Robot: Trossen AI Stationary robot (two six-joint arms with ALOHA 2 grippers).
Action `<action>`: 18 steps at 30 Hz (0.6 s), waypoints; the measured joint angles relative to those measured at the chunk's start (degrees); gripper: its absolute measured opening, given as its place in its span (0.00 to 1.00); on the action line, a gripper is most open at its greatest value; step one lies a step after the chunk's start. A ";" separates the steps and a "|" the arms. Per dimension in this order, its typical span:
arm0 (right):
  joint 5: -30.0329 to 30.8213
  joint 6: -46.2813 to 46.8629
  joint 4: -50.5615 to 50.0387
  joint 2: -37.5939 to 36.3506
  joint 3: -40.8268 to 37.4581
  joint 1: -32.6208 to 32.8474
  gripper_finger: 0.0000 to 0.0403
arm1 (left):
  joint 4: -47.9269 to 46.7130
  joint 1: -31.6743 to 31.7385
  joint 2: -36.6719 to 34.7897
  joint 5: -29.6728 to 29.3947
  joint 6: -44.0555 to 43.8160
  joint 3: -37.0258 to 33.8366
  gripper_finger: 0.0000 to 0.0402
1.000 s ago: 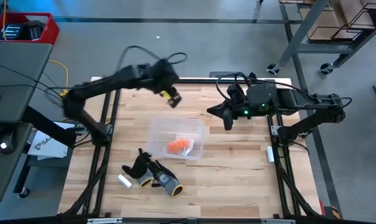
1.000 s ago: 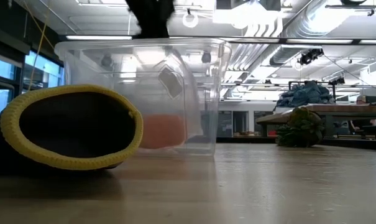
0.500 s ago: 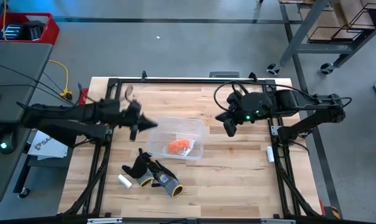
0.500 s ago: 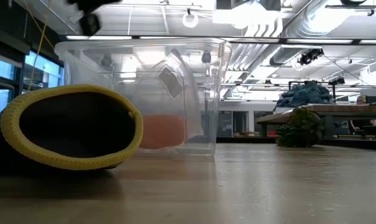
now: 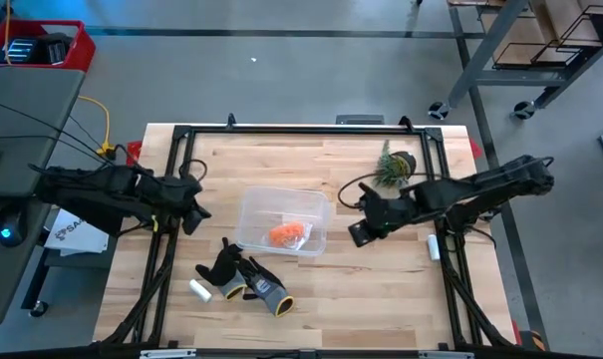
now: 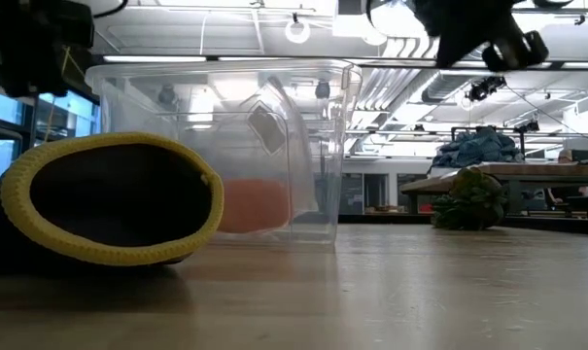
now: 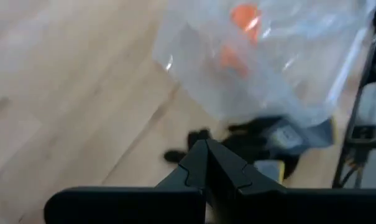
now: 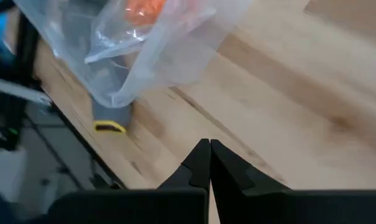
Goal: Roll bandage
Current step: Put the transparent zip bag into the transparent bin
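Currently the bandage (image 5: pixel 287 234) lies in the clear bin (image 5: pixel 256 205), flanked by the left end effector (image 5: pixel 194 214) and right end effector (image 5: pixel 362 231), both closed and empty.

Orange bandage (image 5: pixel 287 234) in a clear bin (image 5: pixel 256 206); black-grey gloves (image 5: pixel 243 277) with yellow cuffs.

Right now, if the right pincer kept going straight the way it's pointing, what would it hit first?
Most likely the clear plastic bin. The right pincer, shut, sits just beside the bin's wall and points toward it, with only bare table between. The orange bandage lies inside. Its height over the table is unclear.
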 joint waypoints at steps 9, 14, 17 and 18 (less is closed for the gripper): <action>0.33 9.58 18.78 -0.02 -13.72 -0.03 0.00 | 5.53 0.15 3.61 2.31 -3.92 -7.18 0.00; 4.29 12.19 25.57 1.09 -17.37 -0.50 0.00 | 16.13 0.89 9.21 2.29 -10.26 -10.38 0.00; 8.20 14.60 26.18 2.33 -18.14 -1.25 0.00 | 19.11 1.23 13.28 1.40 -9.98 -10.41 0.00; 9.24 14.89 26.53 2.66 -18.33 -1.60 0.00 | 20.47 1.33 14.57 1.15 -9.56 -10.41 0.00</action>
